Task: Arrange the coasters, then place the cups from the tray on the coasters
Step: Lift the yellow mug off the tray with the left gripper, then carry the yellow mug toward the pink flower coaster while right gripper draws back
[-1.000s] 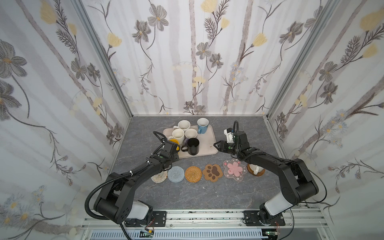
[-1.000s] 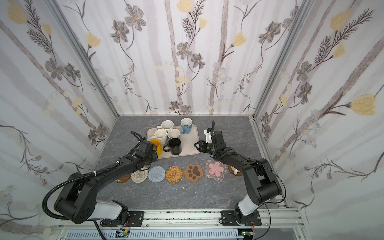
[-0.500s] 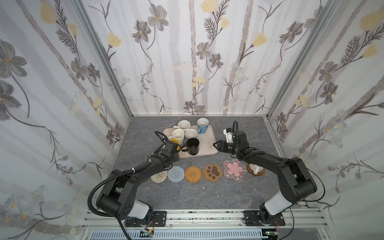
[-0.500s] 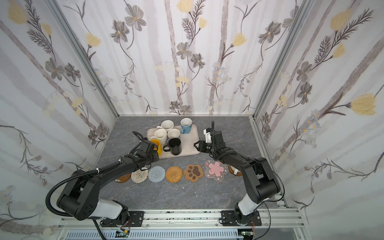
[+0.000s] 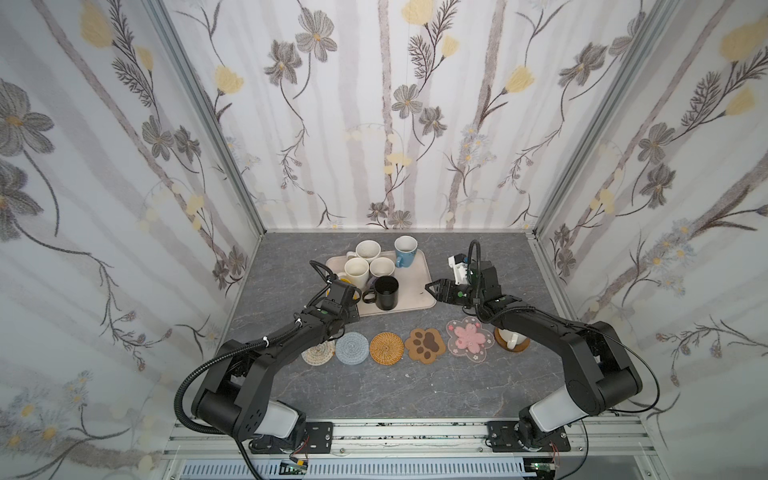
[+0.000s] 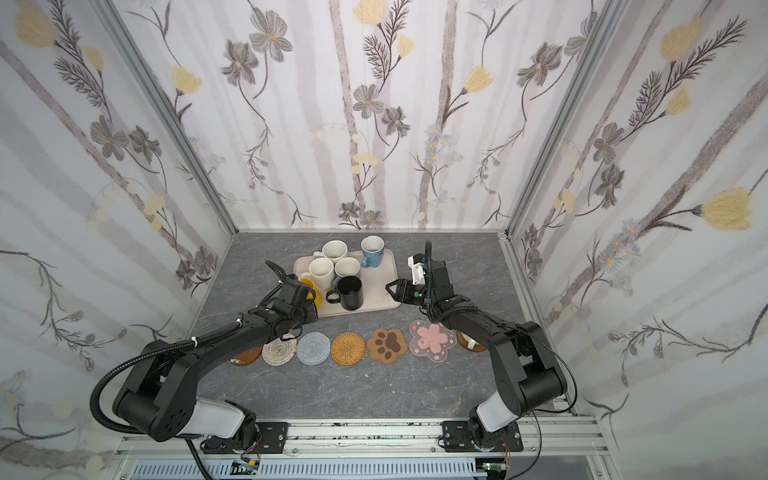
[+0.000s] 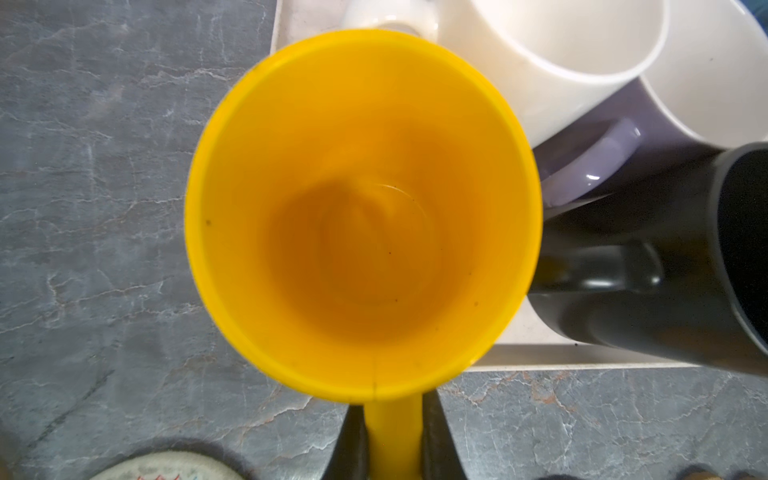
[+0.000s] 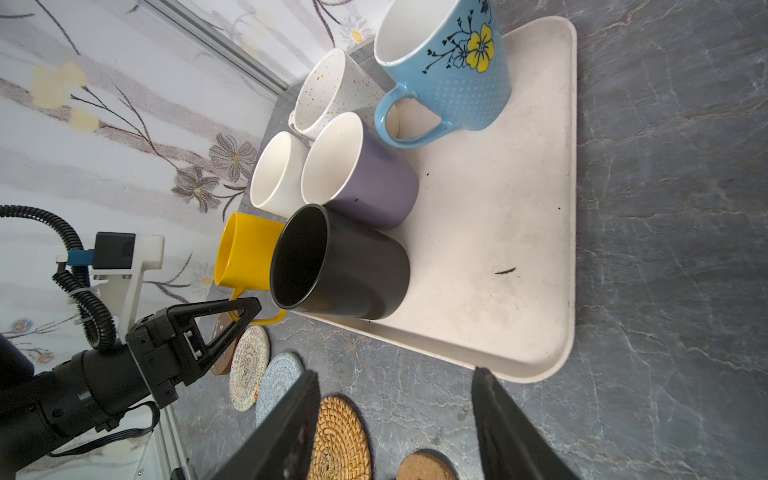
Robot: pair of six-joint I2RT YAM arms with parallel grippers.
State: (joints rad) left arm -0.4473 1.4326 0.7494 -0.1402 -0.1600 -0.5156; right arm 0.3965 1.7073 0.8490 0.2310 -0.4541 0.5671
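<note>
The tray (image 5: 415,286) holds several cups: a yellow cup (image 7: 361,216) at its near left corner, a black cup (image 5: 386,293), a lavender cup (image 8: 374,187), two cream ones and a blue cup (image 5: 405,250). My left gripper (image 7: 394,432) is shut on the yellow cup's handle. My right gripper (image 8: 394,372) stands open and empty just off the tray's near right corner. The coasters lie in a row in front: beige woven (image 5: 318,353), blue crochet (image 5: 352,348), rattan (image 5: 386,348), paw (image 5: 424,345), pink blossom (image 5: 469,338). A white cup (image 5: 510,338) sits on a wooden disc at the right end.
Another brown wooden disc (image 6: 245,357) lies at the row's left end, partly under my left arm. Flowered walls close in the grey table on three sides. The black cup's handle points towards the yellow cup.
My left gripper has shut on the yellow cup's handle. My right gripper has opened wider. Both arms have hardly moved.
</note>
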